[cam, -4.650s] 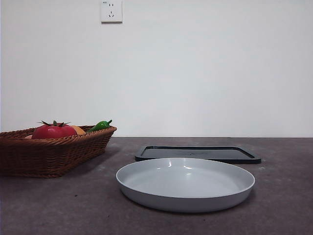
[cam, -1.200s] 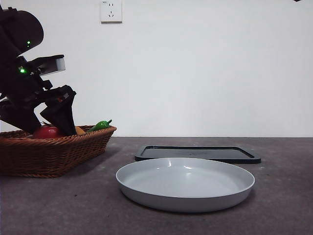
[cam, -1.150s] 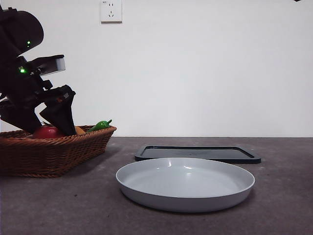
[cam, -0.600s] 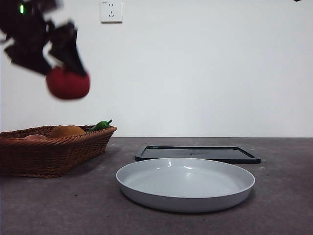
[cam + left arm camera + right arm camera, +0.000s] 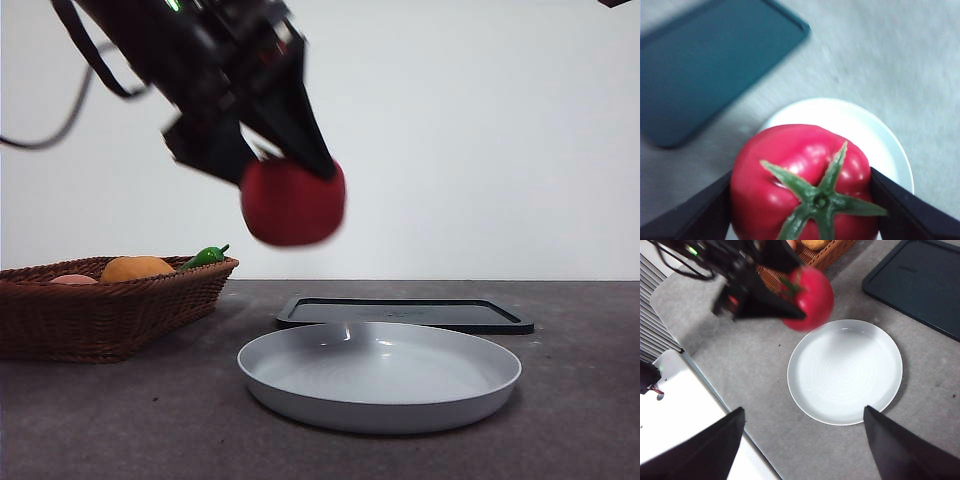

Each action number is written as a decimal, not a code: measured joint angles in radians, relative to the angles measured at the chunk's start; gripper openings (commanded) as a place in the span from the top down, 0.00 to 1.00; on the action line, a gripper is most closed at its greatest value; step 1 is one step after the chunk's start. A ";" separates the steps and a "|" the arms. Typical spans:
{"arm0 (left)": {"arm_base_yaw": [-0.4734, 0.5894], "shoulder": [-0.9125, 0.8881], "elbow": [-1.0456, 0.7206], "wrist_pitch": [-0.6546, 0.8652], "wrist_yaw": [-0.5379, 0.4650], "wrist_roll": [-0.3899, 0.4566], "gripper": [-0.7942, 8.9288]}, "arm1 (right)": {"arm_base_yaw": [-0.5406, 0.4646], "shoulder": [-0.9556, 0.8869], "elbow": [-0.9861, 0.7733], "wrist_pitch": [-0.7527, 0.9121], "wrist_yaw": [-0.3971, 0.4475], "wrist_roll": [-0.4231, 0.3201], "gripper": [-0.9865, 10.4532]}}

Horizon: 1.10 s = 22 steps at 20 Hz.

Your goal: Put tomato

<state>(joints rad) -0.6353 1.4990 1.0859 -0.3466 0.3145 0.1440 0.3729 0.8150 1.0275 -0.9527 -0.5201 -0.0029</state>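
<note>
The red tomato hangs in the air above the left part of the white plate, held by my left gripper, which is shut on it. In the left wrist view the tomato with its green calyx fills the space between the two black jaws, with the plate underneath. The right wrist view looks down from high up on the tomato, the left arm and the plate. My right gripper stands open, far above the table.
A wicker basket at the left holds an orange fruit and a green pepper. A dark flat tray lies behind the plate.
The left gripper has carried the tomato from above the basket rightward and a little lower, to over the plate's left part. The basket's other things stay put.
</note>
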 measured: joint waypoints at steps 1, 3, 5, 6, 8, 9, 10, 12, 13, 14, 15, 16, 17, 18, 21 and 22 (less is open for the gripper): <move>-0.013 0.033 0.000 0.020 0.000 0.000 0.63 | 0.000 0.000 0.000 0.000 0.000 0.000 0.58; -0.037 0.088 0.000 0.061 0.000 0.000 0.63 | 0.000 0.000 0.000 0.000 0.000 0.000 0.58; -0.060 0.126 0.000 0.100 -0.001 0.000 0.63 | 0.000 0.000 0.000 0.000 0.000 0.000 0.58; -0.070 0.139 0.000 0.116 0.000 0.000 0.63 | 0.000 0.000 0.000 0.000 0.000 0.000 0.58; -0.084 0.172 0.000 0.153 0.000 0.000 0.63 | 0.000 0.000 0.000 0.000 0.000 0.000 0.58; -0.090 0.191 0.000 0.164 0.000 0.000 0.63 | 0.000 0.000 0.000 0.000 0.000 0.000 0.58; -0.093 0.208 0.000 0.169 0.000 0.000 0.63 | 0.000 0.000 0.000 0.000 0.000 0.000 0.58; -0.098 0.240 0.000 0.171 -0.001 0.000 0.63 | 0.000 0.000 0.000 0.000 0.000 0.000 0.58; -0.100 0.249 0.000 0.171 -0.001 0.000 0.63 | 0.000 0.000 0.000 0.000 0.000 0.000 0.58; -0.102 0.251 0.000 0.172 -0.001 0.000 0.63 | 0.000 0.000 0.000 0.000 0.000 0.000 0.58; -0.103 0.251 0.000 0.174 -0.001 0.001 0.63 | 0.000 0.000 0.000 0.000 0.000 0.000 0.58; -0.103 0.251 0.000 0.180 -0.001 0.001 0.63 | 0.000 0.000 0.000 0.000 0.000 0.000 0.58; -0.103 0.251 0.000 0.180 -0.001 0.001 0.63 | 0.000 0.000 0.000 0.000 0.000 0.000 0.58; -0.103 0.251 0.000 0.180 -0.001 0.003 0.63 | 0.000 0.000 0.000 0.000 0.000 0.000 0.58; -0.105 0.268 0.000 0.178 -0.001 0.015 0.63 | 0.000 0.000 0.000 0.000 0.000 0.000 0.58; -0.109 0.274 0.000 0.178 -0.001 0.017 0.62 | 0.000 0.000 0.000 0.000 0.000 0.000 0.58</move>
<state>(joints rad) -0.7441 1.7729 1.0859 -0.1684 0.3138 0.1612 0.3729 0.8150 1.0275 -0.9527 -0.5201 -0.0029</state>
